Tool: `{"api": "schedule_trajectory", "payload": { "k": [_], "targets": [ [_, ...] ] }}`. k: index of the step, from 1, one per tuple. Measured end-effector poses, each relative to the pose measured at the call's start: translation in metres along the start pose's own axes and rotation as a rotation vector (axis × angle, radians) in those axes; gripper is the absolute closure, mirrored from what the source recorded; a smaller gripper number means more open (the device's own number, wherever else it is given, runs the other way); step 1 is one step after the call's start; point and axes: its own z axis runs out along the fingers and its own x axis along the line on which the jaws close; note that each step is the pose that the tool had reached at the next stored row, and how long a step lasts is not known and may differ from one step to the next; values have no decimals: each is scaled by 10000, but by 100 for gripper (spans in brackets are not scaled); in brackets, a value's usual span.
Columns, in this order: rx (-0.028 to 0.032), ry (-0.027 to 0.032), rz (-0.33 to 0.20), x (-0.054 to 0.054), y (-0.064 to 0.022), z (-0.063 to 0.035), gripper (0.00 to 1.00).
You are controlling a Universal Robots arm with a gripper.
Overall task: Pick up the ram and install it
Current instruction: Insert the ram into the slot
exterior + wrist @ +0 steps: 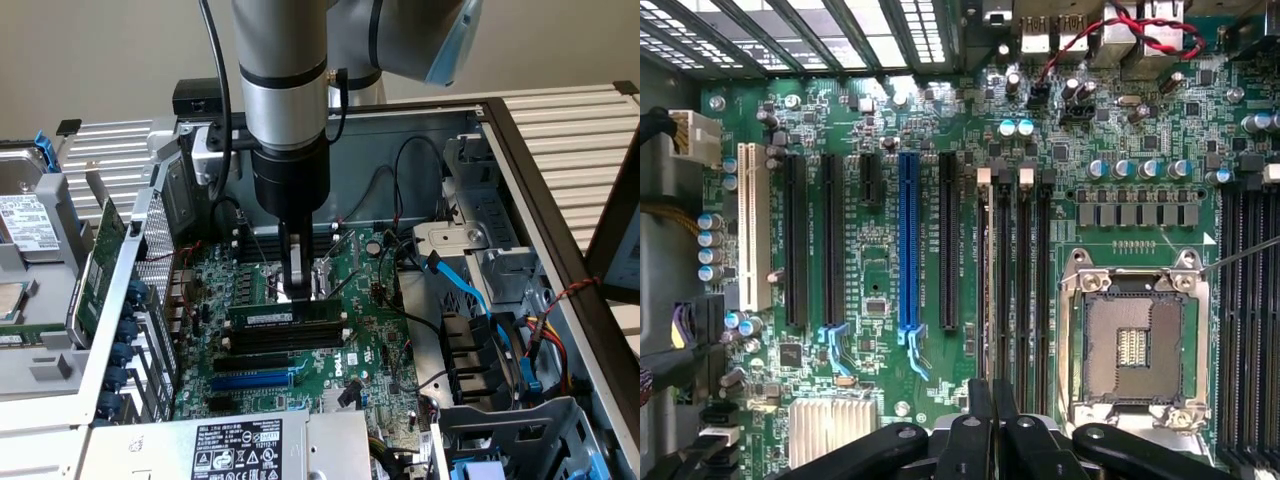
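While the gripper (293, 293) is held low with its fingers pinched together on the top edge of the ram (312, 312), the stick is seen upright at the memory slot farthest from the CPU socket (1130, 345) in its bank. Pickup is judged done; full seating and clip latching cannot be confirmed. Empty memory slots (285, 337) are noted between the stick and the socket, a blue slot (250, 380) farther from the socket, and a blue cable (460, 280) well apart from it. No obstruction is seen.
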Motion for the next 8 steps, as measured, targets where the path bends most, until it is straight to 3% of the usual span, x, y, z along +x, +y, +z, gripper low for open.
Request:
{"api": "schedule_trajectory", "payload": {
  "k": [8],
  "targets": [
    [-17, 48, -7, -2, 1, 40, 88]
  ]
}}
